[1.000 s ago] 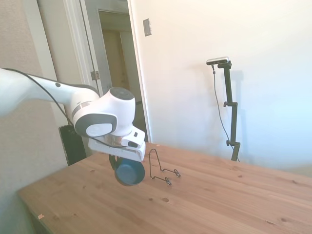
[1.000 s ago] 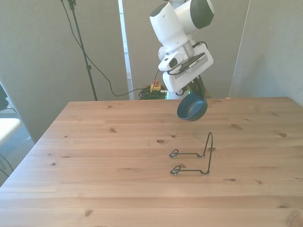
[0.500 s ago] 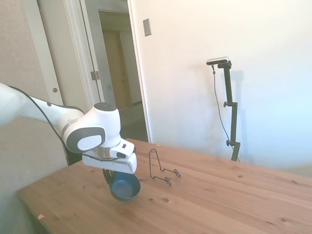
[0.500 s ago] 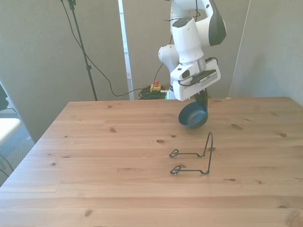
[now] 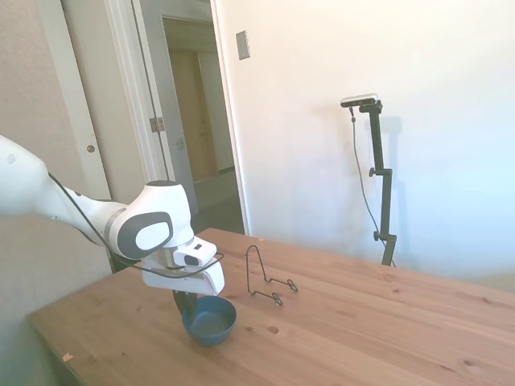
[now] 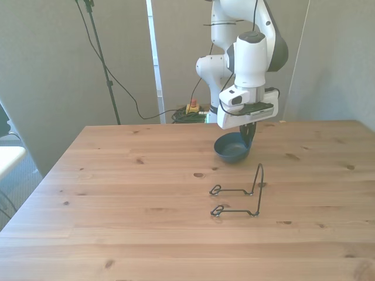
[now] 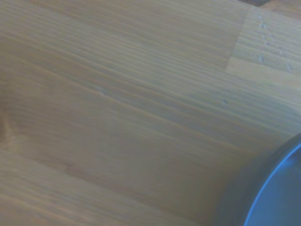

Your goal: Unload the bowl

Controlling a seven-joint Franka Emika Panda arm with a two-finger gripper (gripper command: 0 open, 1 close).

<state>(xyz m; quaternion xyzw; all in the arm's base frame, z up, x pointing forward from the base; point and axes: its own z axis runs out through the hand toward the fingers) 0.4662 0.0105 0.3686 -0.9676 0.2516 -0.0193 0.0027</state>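
The tool (image 6: 249, 133) grips the rim of the blue bowl (image 6: 232, 148), which sits upright on the wooden surface (image 6: 117, 193) near a wire rack (image 6: 240, 193). Its fingers are mostly hidden; the wrist view shows only the bowl's blurred edge (image 7: 277, 188).

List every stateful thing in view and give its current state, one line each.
bowl: upright, opening up, down at the table surface, gripper on its rim.
gripper: shut on the bowl's rim, pointing down.
wire rack: empty, standing on the table, apart from the bowl.
door: open.
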